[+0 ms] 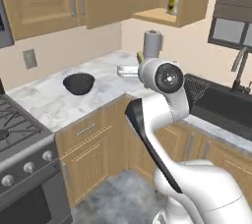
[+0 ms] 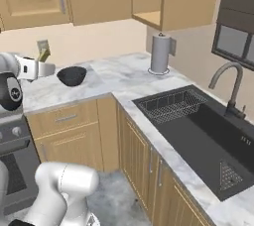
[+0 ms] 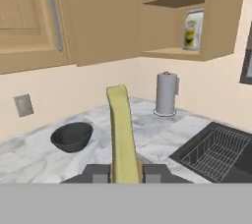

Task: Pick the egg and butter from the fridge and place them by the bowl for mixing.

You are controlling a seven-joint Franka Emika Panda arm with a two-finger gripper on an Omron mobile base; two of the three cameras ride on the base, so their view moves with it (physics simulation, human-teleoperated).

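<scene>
My gripper (image 3: 124,173) is shut on the butter (image 3: 120,134), a yellowish-olive stick that stands up between the fingers. The hand hovers above the marble counter (image 1: 49,102), a little to the right of the bowl (image 3: 72,136). In the left base view the butter's tip (image 1: 140,57) pokes up behind my arm, with the black bowl (image 1: 78,83) further left on the counter. In the right base view the butter (image 2: 43,54) rises from the hand at the left edge, next to the bowl (image 2: 72,75). The egg and the fridge are out of view.
A paper towel roll (image 2: 159,54) stands in the counter's back corner. To the right is a dark sink (image 2: 208,136) with a wire rack (image 2: 171,105) and a faucet (image 2: 228,88). A stove (image 1: 15,129) is on the left. A bottle (image 3: 192,30) sits on an open shelf.
</scene>
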